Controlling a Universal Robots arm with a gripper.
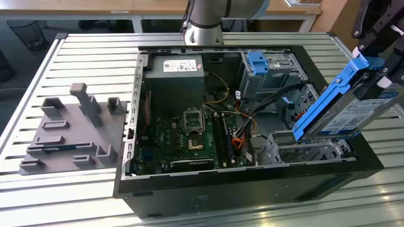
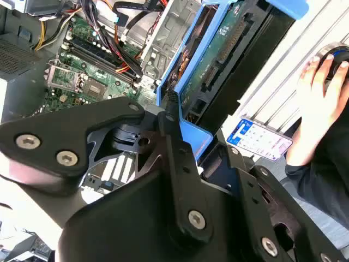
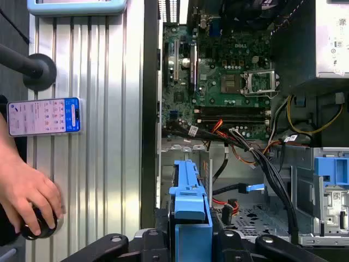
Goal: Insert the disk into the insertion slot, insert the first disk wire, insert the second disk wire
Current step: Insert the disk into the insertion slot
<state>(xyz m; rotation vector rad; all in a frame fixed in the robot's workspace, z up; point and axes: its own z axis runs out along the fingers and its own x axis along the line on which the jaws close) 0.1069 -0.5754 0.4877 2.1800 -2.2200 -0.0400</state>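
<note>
Blue plastic frames the disk [image 1: 356, 111], and the gripper [image 1: 379, 66] has its fingers pinched on the upper end, at the exterior view's right. The disk hangs tilted, with its long axis slanting down into the open computer case [image 1: 208, 189]. Its lower end sits just over the insertion slot [image 1: 303, 149], the low perforated silver cage. I cannot tell whether the two touch. The slot lies below the fingers, roughly along the disk's own length. Loose cables [image 1: 243, 125] lie beside the cage. In the first wrist view a person's hand [image 3: 30, 202] rests on the slatted bench [image 3: 109, 164].
</note>
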